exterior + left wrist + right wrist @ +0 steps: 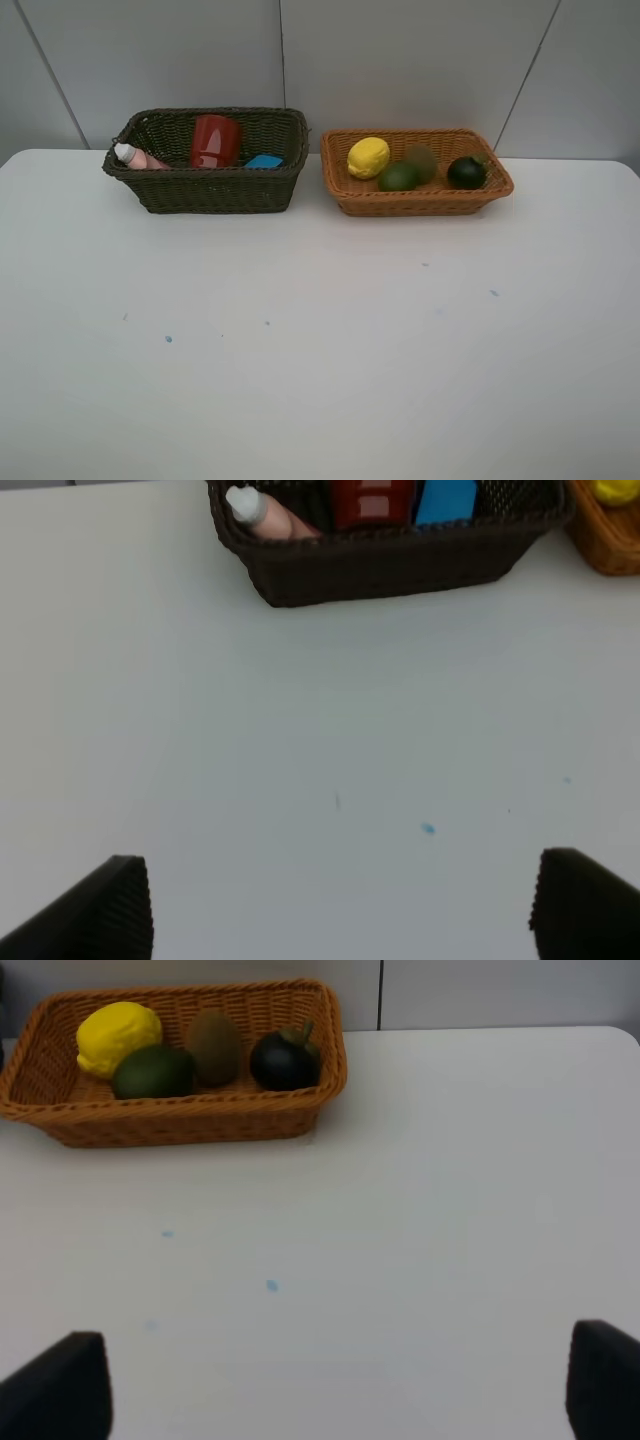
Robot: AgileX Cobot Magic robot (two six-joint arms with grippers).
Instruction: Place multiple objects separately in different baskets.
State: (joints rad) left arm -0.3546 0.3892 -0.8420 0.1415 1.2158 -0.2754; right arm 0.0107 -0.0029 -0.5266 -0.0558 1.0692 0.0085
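Desk [320, 350] surface is white, marked by a few small blue specks [168, 339]. Behind it stands a pale panelled wall [400, 60].

Dark olive-brown basket [215, 190] sits at the rear left of the desk; the light orange-tan basket [420, 202] sits just beside it on the right, a narrow gap between them. The tan one is the shallower of the two.

Contents of the dark basket: red cup [215, 141] near the middle, lying against the back wall; pink bottle [140, 157] with white cap [123, 152] at the left end, cap resting toward the rim; blue eraser [264, 161] to the right of the cup. No marker can be made out from any view.

Contents of the tan basket: yellow lemon [368, 157] at the left end; green lime [398, 177] just beside it toward the front; brown kiwi [422, 160] behind the lime, partly hidden; dark green mangosteen [466, 172] at the right end, stem upward.

Left gripper [340, 905] hangs over bare desk in front of the dark basket, well apart from it; its fingers [105, 915] stand spread wide with nothing between them. Right gripper [335, 1390] hangs over bare desk in front of the tan basket; its fingers [65, 1390] are likewise spread wide and grip nothing.
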